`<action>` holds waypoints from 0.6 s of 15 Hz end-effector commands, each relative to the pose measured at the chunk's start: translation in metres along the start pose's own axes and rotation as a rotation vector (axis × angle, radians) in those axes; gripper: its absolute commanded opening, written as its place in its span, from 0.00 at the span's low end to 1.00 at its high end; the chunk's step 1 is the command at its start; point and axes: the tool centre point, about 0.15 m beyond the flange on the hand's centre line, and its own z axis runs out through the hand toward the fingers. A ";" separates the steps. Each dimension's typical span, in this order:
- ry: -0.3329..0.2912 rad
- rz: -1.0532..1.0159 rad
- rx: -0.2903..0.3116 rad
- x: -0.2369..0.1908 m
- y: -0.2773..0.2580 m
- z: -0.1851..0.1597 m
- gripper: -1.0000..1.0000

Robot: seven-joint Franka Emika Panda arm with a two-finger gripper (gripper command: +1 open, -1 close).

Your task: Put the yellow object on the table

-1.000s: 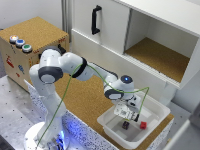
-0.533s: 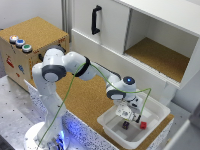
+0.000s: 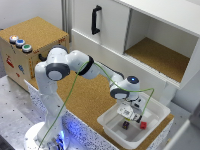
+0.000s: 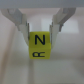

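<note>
Right now the step in hand looks like the lift-out: the end effector [image 4: 39,26] is clamped on the yellow block [image 4: 39,44], w/ one finger [image 4: 21,22] on each side of its upper part. In the wrist view the block hangs just below the fingertips, centred between them, black letters on its face, pale blurred surface behind. Can't tell from that view if the block is clear of the surface under it.

In the exterior view the end effector [image 3: 128,111] sits over the white tub [image 3: 155,107], fingers pointing down into it. The yellow block itself is too small & hidden there to pick out. Below and slightly to the exterior view's right of the end effector lie a small red block [image 3: 143,125] and a small dark block [image 3: 125,125] on the tub floor, apart from each other and from the fingers.

Next move, as I judge it: raise straight up til the block clears the tub wall, then carry sideways to bare tabletop [image 3: 82,97], which lies toward the exterior view's left of the end effector, between tub and robot base. Lower, then part the fingers. Risk: catching the tub rim if the sideways move starts too low; grip is on the upper part only, so block could twist.
</note>
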 end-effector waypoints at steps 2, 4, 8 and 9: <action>0.238 0.035 0.000 -0.003 -0.102 -0.158 0.00; 0.220 -0.005 0.036 -0.001 -0.138 -0.162 0.00; 0.151 -0.004 0.104 -0.002 -0.201 -0.134 0.00; 0.141 0.005 0.102 0.001 -0.213 -0.125 0.00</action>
